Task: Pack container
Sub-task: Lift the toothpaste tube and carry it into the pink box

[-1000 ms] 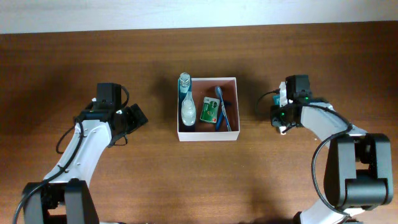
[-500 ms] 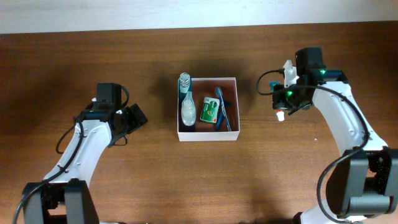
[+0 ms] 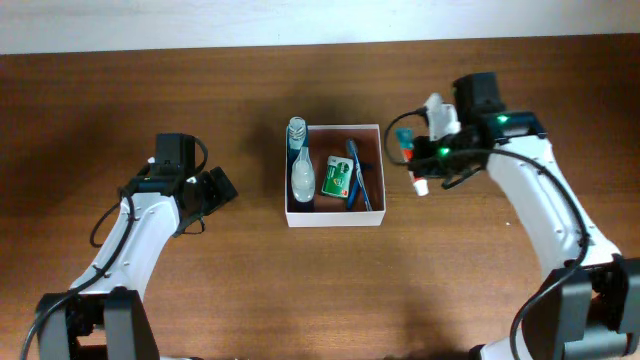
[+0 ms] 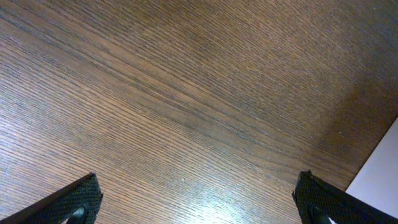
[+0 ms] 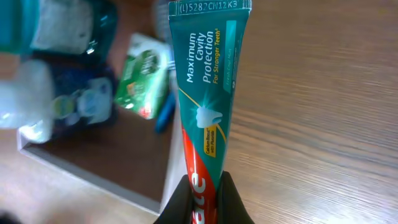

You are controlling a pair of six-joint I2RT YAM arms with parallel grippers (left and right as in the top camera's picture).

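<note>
The container (image 3: 335, 222), a shallow white-walled box with a brown inside, sits mid-table. It holds a clear bottle (image 3: 300, 172), a green packet (image 3: 336, 177) and a blue toothbrush (image 3: 357, 175). My right gripper (image 3: 425, 162) is shut on a teal and red toothpaste tube (image 3: 404, 142) and holds it above the table just right of the container. In the right wrist view the tube (image 5: 208, 93) rises from the jaws (image 5: 204, 199) beside the container's white wall (image 5: 166, 180), with the green packet (image 5: 142, 84) beyond. My left gripper (image 3: 215, 190) is open and empty left of the container.
The left wrist view shows bare wood grain between the open fingers (image 4: 199, 205) and a white edge (image 4: 380, 168) in the lower right corner. The brown table (image 3: 500, 290) ends at a pale strip along the far edge.
My right arm has swung left toward the container, carrying the toothpaste tube with it. The left arm has not moved.
</note>
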